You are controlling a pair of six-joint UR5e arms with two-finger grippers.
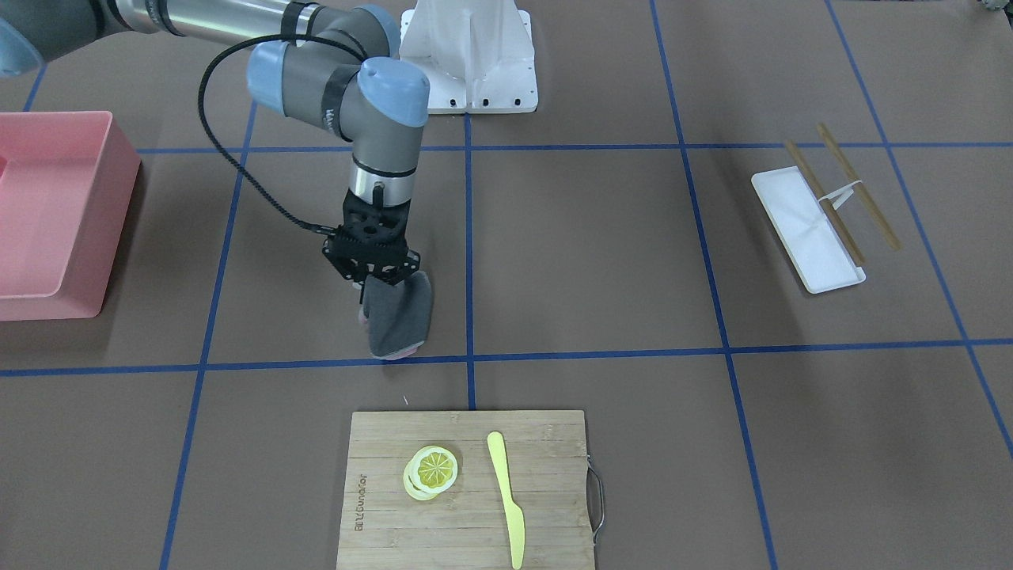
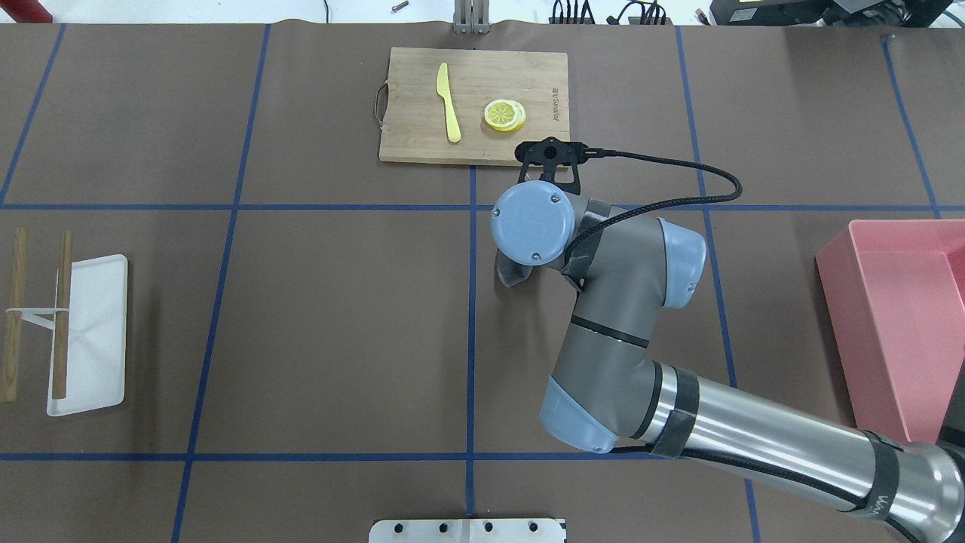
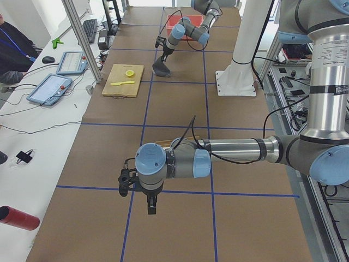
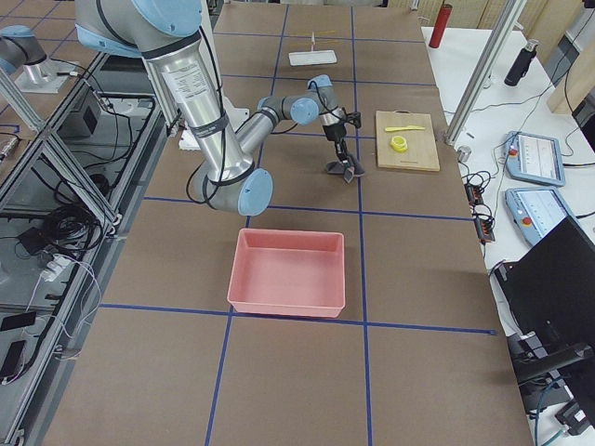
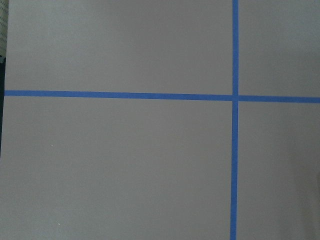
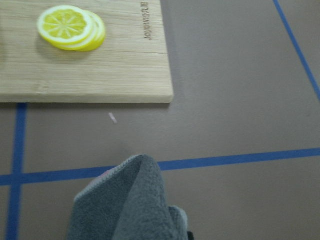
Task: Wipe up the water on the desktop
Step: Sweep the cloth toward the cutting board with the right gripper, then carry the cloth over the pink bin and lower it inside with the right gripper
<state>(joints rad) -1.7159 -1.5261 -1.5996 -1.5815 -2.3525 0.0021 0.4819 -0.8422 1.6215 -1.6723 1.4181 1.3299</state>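
The right gripper (image 1: 378, 282) is pinching its jaws closed on the top of a grey cloth (image 1: 400, 321). The cloth is hanging down in a folded bunch left of centre in the front-facing view. Its lower end is appearing to meet the desktop (image 1: 593, 253) just above a horizontal blue tape line (image 1: 617, 353). In the right wrist view the cloth is filling the bottom centre of the frame. The desktop is spreading as a matte brown sheet across the whole picture. Below the cloth, at the bottom centre, a bamboo cutting board (image 1: 467, 530) is lying near it but apart from it. The board is carrying stacked lemon slices (image 1: 432, 471) and a yellow knife (image 1: 506, 499) side by side. At the far left edge a pink bin (image 1: 47, 214) is sitting. At the upper right a white tray (image 1: 807, 229) is lying with two wooden sticks (image 1: 859, 186) across and beside it. The left gripper (image 3: 150, 204) is hanging over bare desktop in the lower middle of the left-side view, well apart from the cloth. Whether its jaws are apart or together I cannot tell.
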